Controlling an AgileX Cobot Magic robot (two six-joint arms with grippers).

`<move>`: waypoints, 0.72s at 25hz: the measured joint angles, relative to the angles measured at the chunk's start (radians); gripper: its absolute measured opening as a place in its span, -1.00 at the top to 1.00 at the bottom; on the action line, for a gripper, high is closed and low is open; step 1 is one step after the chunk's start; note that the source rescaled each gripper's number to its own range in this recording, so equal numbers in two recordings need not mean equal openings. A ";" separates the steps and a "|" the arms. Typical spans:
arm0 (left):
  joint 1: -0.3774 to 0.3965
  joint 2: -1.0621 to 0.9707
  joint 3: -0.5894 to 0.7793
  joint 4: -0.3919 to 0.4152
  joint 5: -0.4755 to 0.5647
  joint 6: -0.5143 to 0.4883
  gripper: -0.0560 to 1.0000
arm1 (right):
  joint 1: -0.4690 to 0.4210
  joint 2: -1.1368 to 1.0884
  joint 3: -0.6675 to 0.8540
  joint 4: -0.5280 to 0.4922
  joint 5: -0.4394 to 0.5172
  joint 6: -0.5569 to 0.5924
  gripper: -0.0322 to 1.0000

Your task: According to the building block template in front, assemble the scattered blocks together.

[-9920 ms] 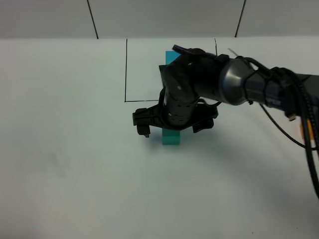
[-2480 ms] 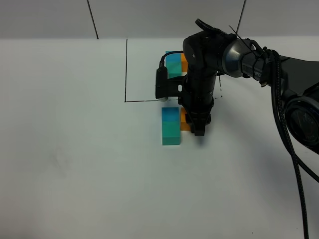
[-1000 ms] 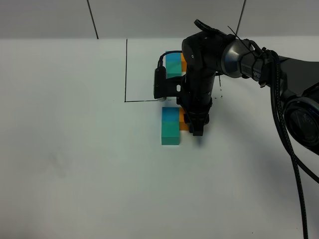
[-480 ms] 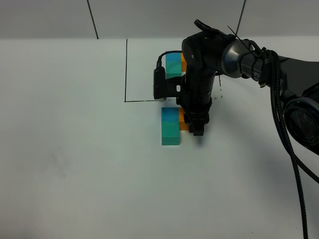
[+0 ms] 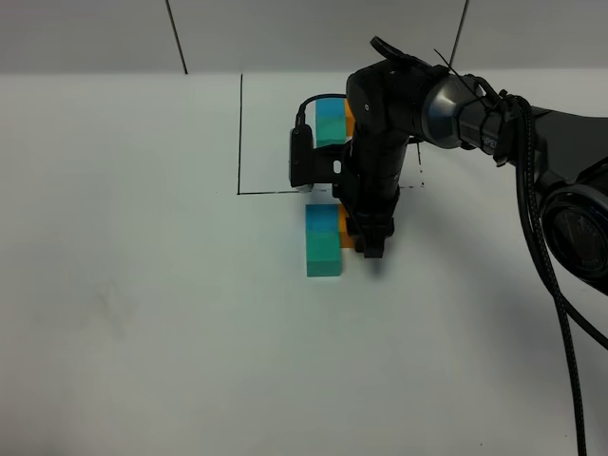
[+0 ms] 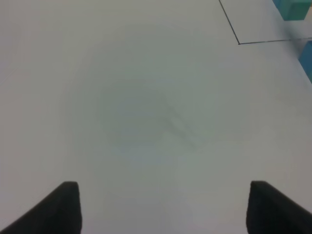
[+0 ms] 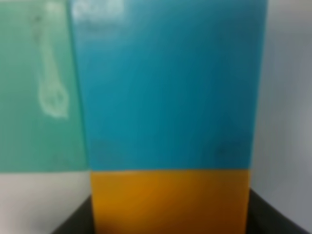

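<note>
Blocks lie grouped on the white table (image 5: pixel 142 332): we see the blue block (image 5: pixel 322 219) touching the teal block (image 5: pixel 323 256), and the orange block (image 5: pixel 346 233) pressed against the blue one's side, directly under the right claw (image 5: pixel 369 239). That claw points straight down over the orange block, its fingers standing on either side of it; we cannot tell whether they are clamped on it or slightly slack. From the right wrist camera, the orange block (image 7: pixel 170 200) sits nearest the claw, the blue block (image 7: pixel 168 87) just beyond it, and the teal block (image 7: pixel 39 87) beside the blue.

Beyond the claw, the template (image 5: pixel 330 121) stands inside the black drawn outline (image 5: pixel 240 133), partly hidden by the arm.

We find the left claw (image 6: pixel 163 207) spread wide above bare table, well apart from the blocks.
</note>
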 joint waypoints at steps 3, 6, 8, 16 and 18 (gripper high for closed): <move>0.000 0.000 0.000 0.000 0.000 0.000 -0.04 | -0.005 -0.012 0.000 0.002 -0.002 0.000 0.12; 0.000 0.000 0.000 0.000 0.000 0.000 -0.04 | -0.017 -0.047 0.001 -0.002 0.007 0.004 -0.25; 0.000 0.000 0.000 0.000 0.000 0.000 -0.04 | -0.028 -0.071 0.001 -0.003 0.025 0.029 -0.38; 0.000 0.000 0.000 0.000 0.000 0.000 -0.04 | -0.234 -0.246 0.033 0.151 0.051 0.415 -0.45; 0.000 0.000 0.000 0.000 0.000 0.000 -0.04 | -0.315 -0.293 0.073 0.192 0.051 0.492 -0.45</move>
